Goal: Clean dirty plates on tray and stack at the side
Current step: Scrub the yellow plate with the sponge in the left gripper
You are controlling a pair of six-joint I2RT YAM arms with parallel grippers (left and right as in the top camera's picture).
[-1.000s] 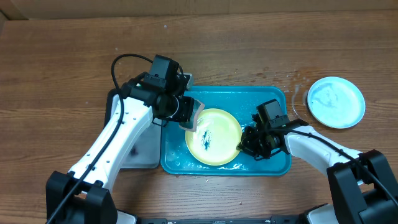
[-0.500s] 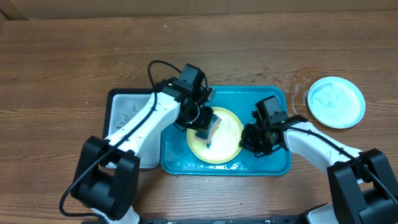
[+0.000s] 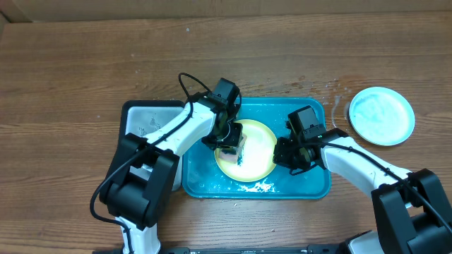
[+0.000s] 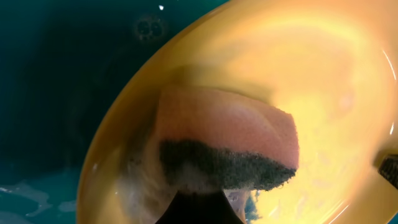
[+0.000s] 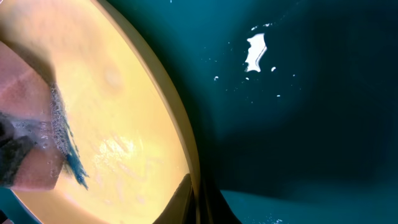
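left arm bent inward, fingers closed | right arm low, fingers pinched

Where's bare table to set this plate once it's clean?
Bare wood runs along the far side behind the teal tray and blue plate, and left of the grey tray. Crowded: inside the teal tray, left hand with sponge and right hand on the yellow plate.

Brown wood-grain table fills view; paler strip along far edge; even light.
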